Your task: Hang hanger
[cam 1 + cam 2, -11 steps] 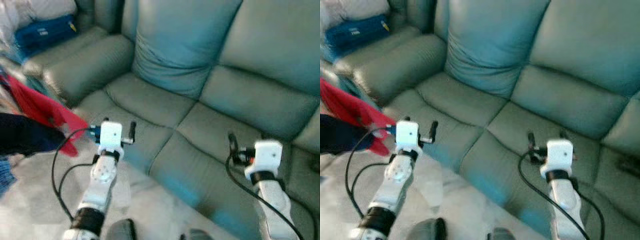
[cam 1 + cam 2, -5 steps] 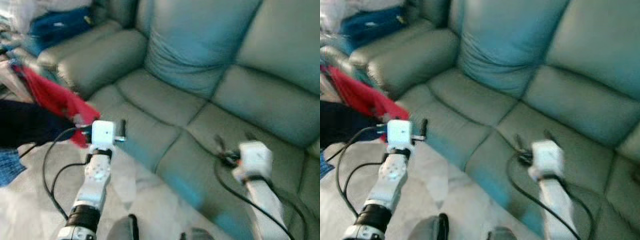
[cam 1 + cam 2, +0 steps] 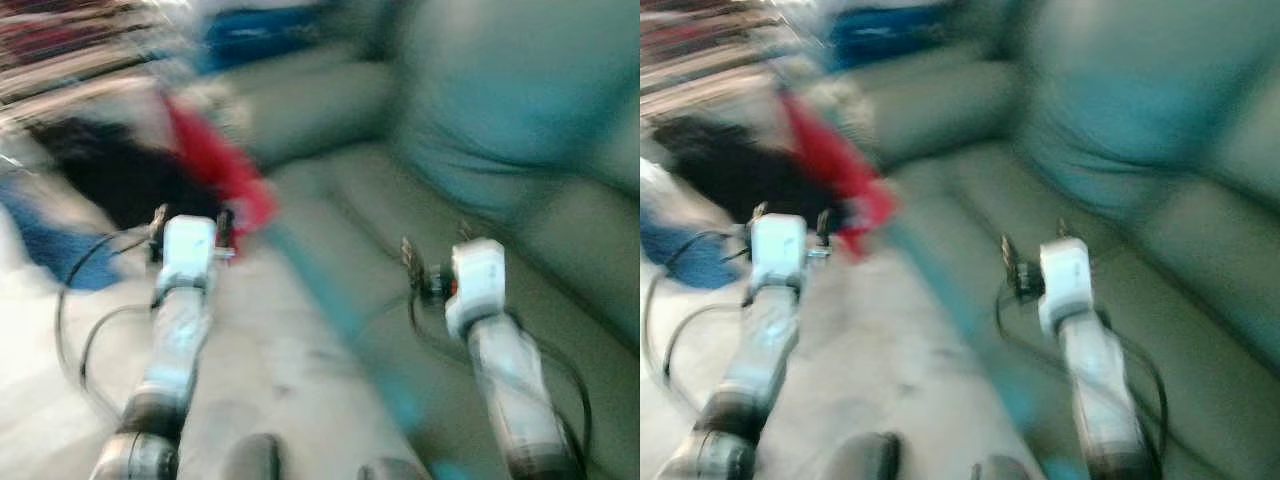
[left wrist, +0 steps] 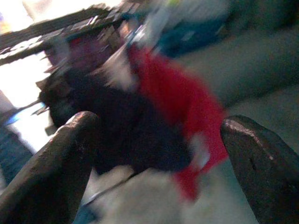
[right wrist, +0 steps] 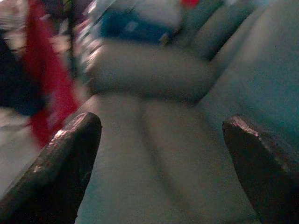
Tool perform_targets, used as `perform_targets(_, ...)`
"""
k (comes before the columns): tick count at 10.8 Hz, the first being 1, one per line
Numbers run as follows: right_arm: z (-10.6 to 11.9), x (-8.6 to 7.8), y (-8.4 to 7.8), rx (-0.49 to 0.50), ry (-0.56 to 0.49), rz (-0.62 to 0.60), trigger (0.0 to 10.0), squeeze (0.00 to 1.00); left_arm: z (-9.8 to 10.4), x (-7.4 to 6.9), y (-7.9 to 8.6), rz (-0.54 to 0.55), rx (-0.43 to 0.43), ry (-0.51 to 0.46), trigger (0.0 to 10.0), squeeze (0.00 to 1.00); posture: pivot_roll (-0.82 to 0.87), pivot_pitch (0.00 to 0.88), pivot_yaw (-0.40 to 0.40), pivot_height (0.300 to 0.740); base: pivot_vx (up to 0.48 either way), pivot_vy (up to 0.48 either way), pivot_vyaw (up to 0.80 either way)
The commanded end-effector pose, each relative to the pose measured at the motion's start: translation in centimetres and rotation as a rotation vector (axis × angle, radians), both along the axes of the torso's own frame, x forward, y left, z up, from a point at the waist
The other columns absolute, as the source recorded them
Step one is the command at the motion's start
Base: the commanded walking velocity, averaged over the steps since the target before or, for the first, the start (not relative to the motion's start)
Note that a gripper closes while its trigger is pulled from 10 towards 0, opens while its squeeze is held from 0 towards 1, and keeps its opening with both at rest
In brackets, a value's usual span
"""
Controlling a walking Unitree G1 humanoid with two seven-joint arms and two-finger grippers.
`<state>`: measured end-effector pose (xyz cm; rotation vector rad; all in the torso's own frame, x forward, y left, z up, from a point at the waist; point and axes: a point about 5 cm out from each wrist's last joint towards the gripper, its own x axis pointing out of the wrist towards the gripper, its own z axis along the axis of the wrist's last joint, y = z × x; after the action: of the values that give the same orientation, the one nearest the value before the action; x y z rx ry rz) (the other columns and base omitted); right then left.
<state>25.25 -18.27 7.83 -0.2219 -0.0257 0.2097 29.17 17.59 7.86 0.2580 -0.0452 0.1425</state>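
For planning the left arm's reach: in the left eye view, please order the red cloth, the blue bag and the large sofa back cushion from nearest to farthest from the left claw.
1. Red cloth, just beyond the left claw.
2. Blue bag, farther back on the sofa.
3. Large teal sofa back cushion, far to the right; blur makes 2 and 3 close.

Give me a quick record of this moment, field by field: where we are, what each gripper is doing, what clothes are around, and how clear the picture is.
setting: teal sofa, pale floor before it
left gripper: open, holding nothing, raised toward the clothes
right gripper: open, holding nothing, over the sofa seat
clothes: red garment beside a dark garment, left of the sofa
hanger: cannot make one out
image quality: head views heavily blurred
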Motion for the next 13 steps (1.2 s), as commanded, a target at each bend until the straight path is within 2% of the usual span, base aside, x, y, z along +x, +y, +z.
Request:
perform_targets(1, 0.1, -0.9, 0.5, 0.006, -0.002, 0.019, 10.0, 0.00, -0.3, -0.7, 0.3, -0.023, 0.026, 0.010, 10.0, 0.00, -0.05, 0.137, 0.048, 0.740, 0.000, 0.000, 0.80)
perform_targets(2, -0.8, -2.4, 0.7, 0.022, 0.024, -0.024, 10.0, 0.00, -1.4, -2.5, 1.3, -0.025, 0.010, 0.069, 10.0, 0.00, -0.03, 0.142, 0.030, 0.740, 0.000, 0.000, 0.80)
perform_targets(3, -0.9, -2.7, 1.3, 0.002, -0.009, -0.045, 10.0, 0.00, -1.8, -3.7, 2.3, 0.006, 0.025, 0.066, 10.0, 0.00, -0.02, 0.145, 0.012, 0.740, 0.000, 0.000, 0.80)
perform_targets(4, -0.6, -2.5, 1.2, 0.018, -0.034, -0.104, 10.0, 0.00, -2.1, -4.8, 3.1, 0.055, 0.010, 0.121, 10.0, 0.00, 0.00, 0.164, -0.003, 0.740, 0.000, 0.000, 0.80)
perform_targets(5, -0.4, -2.3, 0.3, 0.080, -0.022, -0.217, 10.0, 0.00, -2.0, -5.6, 3.3, 0.065, 0.027, 0.116, 10.0, 0.00, 0.00, 0.160, -0.004, 0.740, 0.000, 0.000, 0.80)
perform_targets(6, -0.2, -2.7, 0.1, 0.096, -0.021, -0.211, 10.0, 0.00, -1.9, -6.1, 3.2, 0.058, 0.020, 0.118, 10.0, 0.00, 0.00, 0.170, 0.001, 0.740, 0.000, 0.000, 0.80)
perform_targets(7, -0.6, -3.4, -0.6, 0.077, -0.004, -0.206, 10.0, 0.00, -2.0, -6.3, 3.1, 0.040, 0.022, 0.119, 10.0, 0.00, -0.01, 0.177, -0.001, 0.740, 0.000, 0.000, 0.80)
perform_targets(9, -0.6, -3.5, -1.3, 0.064, 0.011, -0.209, 10.0, 0.00, -1.8, -6.0, 2.5, 0.012, 0.031, 0.131, 10.0, 0.00, -0.03, 0.189, -0.011, 0.740, 0.000, 0.000, 0.68)
perform_targets(10, -0.5, -3.4, -1.5, 0.092, 0.030, -0.195, 10.0, 0.00, -2.0, -5.8, 1.6, -0.010, -0.019, 0.152, 10.0, 0.00, -0.04, 0.185, -0.011, 0.740, 0.000, 0.465, 0.00)
perform_targets(11, -0.9, -3.1, -0.9, 0.114, 0.073, -0.138, 10.0, 0.00, -1.9, -5.6, 1.2, -0.026, -0.033, 0.146, 10.0, 0.00, -0.04, 0.182, -0.006, 0.740, 0.000, 0.461, 0.00)
perform_targets(12, -0.7, -2.8, -0.1, 0.101, 0.071, -0.079, 10.0, 0.00, -1.6, -5.4, 0.8, -0.064, -0.042, 0.135, 10.0, 0.00, -0.05, 0.180, -0.003, 0.740, 0.000, 0.476, 0.00)
perform_targets(13, -0.2, -2.3, 0.9, 0.101, 0.052, -0.041, 10.0, 0.00, -0.6, -5.1, 0.0, -0.160, -0.109, 0.048, 10.0, 0.00, -0.05, 0.180, -0.004, 0.740, 0.000, 0.480, 0.00)
